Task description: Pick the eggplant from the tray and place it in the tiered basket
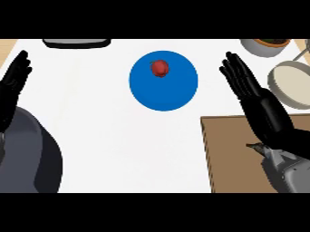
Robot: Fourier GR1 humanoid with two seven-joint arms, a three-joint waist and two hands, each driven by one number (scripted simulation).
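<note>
Small reddish eggplant (160, 68) on blue tray (163, 93), likely light, smooth; grasp across its middle. Left hand (7, 93), right hand (254, 97): fingers straight, holding nothing.

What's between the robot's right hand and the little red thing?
In the head view, only the blue plate's own surface and a strip of bare white counter separate the right hand from the red item.

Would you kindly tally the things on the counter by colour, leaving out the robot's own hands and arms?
Blue: 1, the plate
Red: 1, the small item lying on the plate
Brown: 1, the board at the lower right
Grey: 3, the tiered basket's rings, cut by the right edge, the flat object at the top, and the big dark round object at the lower left
White: 1, the bowl at the top right
Total: 7
</note>
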